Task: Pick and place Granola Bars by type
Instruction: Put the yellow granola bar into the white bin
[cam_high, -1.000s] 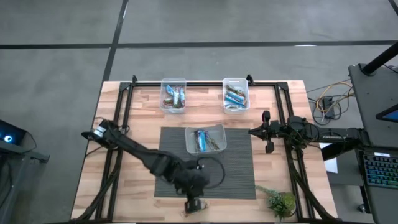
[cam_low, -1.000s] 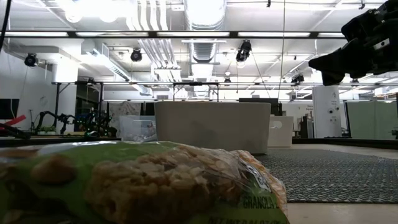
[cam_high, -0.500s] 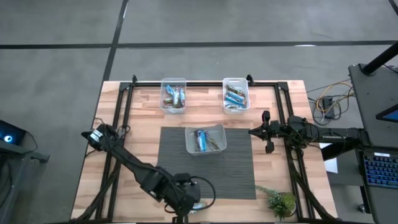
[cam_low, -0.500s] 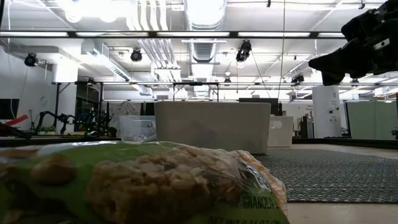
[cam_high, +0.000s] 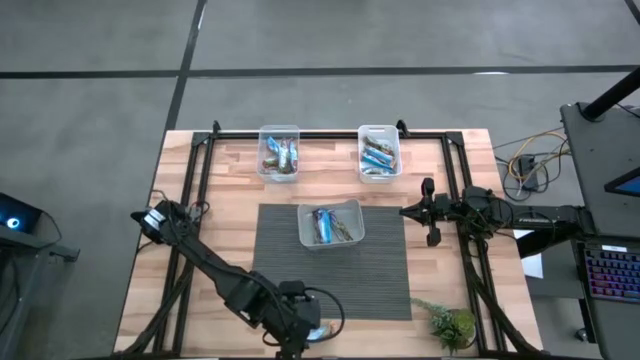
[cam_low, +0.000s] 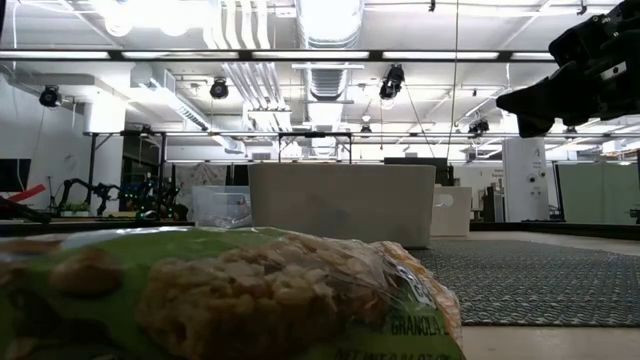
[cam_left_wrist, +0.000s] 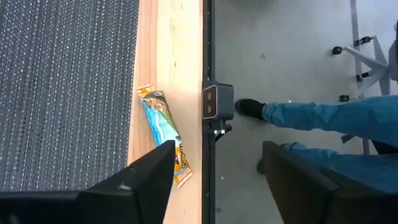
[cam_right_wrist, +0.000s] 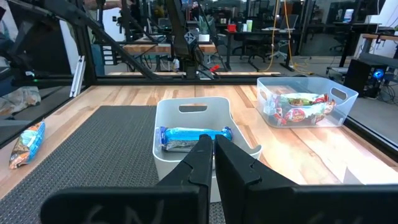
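Left gripper (cam_high: 300, 335) hangs over the table's (cam_high: 230, 230) near edge, its fingers (cam_left_wrist: 140, 180) spread wide and empty above a lone granola bar (cam_left_wrist: 165, 134) lying on bare wood beside the mat (cam_left_wrist: 62, 87), seen from both wrists. Right gripper (cam_high: 428, 212), fingers pressed together, waits at the mat's right; its wrist view shows blue bars (cam_right_wrist: 194, 137) in the centre tub (cam_right_wrist: 193, 134).

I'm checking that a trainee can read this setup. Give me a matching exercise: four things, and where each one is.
Things:
1. left gripper
2. right gripper
3. plant
4. white tub

Places:
A. on the mat
B. near right corner of the table
C. beside the mat's right edge
D. over the table's near edge

Pairs: 1-D, 2-C, 3-B, 4-A
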